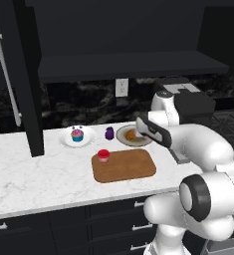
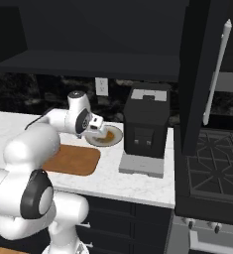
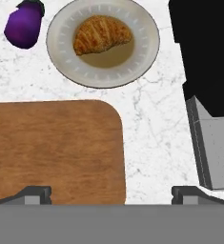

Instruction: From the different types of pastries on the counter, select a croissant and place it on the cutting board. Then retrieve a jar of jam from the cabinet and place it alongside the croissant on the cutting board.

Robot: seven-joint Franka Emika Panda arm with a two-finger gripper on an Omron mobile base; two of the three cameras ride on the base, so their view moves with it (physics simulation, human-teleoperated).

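The golden-brown croissant [image 3: 101, 35] lies on a pale round plate [image 3: 147, 52] at the back of the marble counter [image 3: 151, 124]; the croissant [image 1: 132, 135] also shows from the left base. My gripper [image 3: 111, 193] hangs above the counter in front of that plate, over the right end of the wooden cutting board [image 3: 51, 147], open and holding nothing. The gripper [image 1: 142, 130] is apart from the croissant. A red jar of jam [image 1: 103, 156] stands upright on the far left corner of the cutting board [image 1: 126, 167]. The pink-frosted cupcake [image 1: 77, 134] rests on a white plate to the left.
A dark purple small object [image 3: 24, 28] lies left of the croissant's plate. A black coffee machine [image 2: 145, 124] stands right of the plate, on a grey base [image 3: 216, 147]. The dark cabinet's shelf [image 1: 128, 64] overhangs the counter; its door handle [image 1: 6, 74] is far left. A stove [image 2: 212, 163] lies right.
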